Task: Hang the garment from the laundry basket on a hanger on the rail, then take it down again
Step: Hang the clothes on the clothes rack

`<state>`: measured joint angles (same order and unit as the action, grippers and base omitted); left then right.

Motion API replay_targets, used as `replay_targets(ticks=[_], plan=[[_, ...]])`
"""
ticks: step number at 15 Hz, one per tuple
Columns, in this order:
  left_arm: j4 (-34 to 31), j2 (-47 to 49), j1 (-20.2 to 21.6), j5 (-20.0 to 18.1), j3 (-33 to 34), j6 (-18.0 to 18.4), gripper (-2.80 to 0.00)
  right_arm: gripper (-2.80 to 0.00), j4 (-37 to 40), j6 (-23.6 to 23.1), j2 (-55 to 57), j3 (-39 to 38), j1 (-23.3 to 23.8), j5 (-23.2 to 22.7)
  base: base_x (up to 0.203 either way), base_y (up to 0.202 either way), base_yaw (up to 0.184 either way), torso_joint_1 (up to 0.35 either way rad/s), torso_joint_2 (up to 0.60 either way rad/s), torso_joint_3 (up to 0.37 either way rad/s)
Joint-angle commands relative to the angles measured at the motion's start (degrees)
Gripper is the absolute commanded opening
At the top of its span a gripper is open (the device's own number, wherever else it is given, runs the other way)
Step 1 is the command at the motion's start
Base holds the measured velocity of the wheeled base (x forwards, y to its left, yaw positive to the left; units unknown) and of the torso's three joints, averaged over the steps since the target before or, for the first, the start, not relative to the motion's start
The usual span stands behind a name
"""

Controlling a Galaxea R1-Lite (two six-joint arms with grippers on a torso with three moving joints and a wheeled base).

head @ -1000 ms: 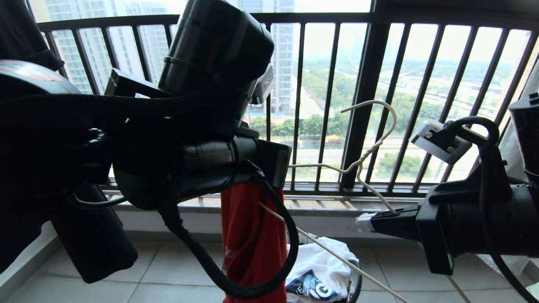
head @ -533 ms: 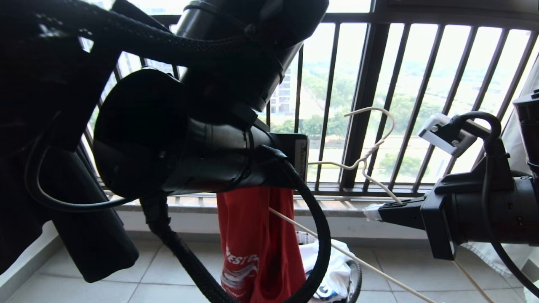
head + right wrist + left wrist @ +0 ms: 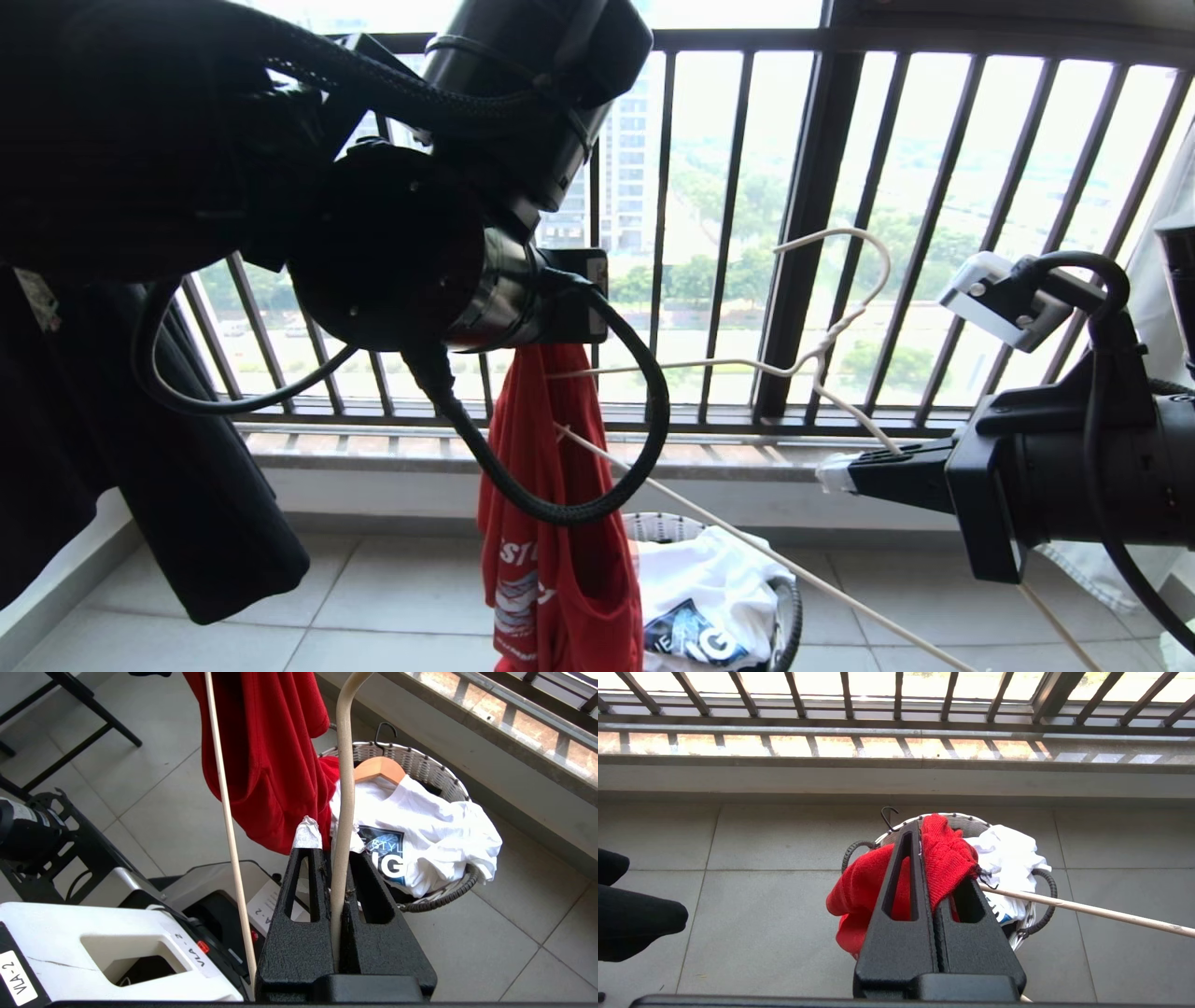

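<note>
- One red garment (image 3: pixel 551 523), hanging.
- One white printed T-shirt (image 3: pixel 420 835), lying in the basket.
- One black garment (image 3: pixel 187 523), hanging at the left.
- One laundry basket (image 3: pixel 420 765) on the floor.
- Two hangers: one cream wire hanger (image 3: pixel 822 345) and one wooden hanger (image 3: pixel 378 767) in the basket.
- Two grippers: left gripper (image 3: pixel 931 877) and right gripper (image 3: pixel 334 858).

High-rise home balcony: railing (image 3: pixel 803 233), laundry basket (image 3: pixel 420 765).

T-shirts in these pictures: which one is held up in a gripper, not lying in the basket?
The red short-sleeved T-shirt, pinched by the left gripper; the white printed T-shirt lies in the white woven basket.
</note>
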<state>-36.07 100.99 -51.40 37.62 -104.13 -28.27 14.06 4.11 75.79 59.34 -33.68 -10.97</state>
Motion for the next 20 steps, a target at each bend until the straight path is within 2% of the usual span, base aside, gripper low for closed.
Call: replay_targets(ticks=[1,10,13,20], plan=[[-0.1,0.4,0.4,0.2,-0.6,-0.1,-2.80,-2.80,0.1,0.0,-0.1,0.1,0.0,-0.1,0.000,0.000,0.000,0.000,0.00,0.000],[-0.1,1.7,1.1,0.5,-1.2,0.0,-2.80,-2.80,-0.5,-0.2,1.8,0.3,1.3,2.7,0.000,0.000,0.000,0.000,0.00,0.000],[-0.1,2.5,-0.4,0.4,-2.8,-0.1,-2.80,-2.80,-0.8,-0.6,5.1,0.2,1.3,4.7,0.000,0.000,0.000,0.000,0.00,0.000],[-0.1,6.2,-3.2,0.4,-6.5,-0.4,-2.80,-2.80,-1.7,-0.7,6.2,0.0,1.2,4.9,0.000,0.000,0.000,0.000,0.00,0.000]])
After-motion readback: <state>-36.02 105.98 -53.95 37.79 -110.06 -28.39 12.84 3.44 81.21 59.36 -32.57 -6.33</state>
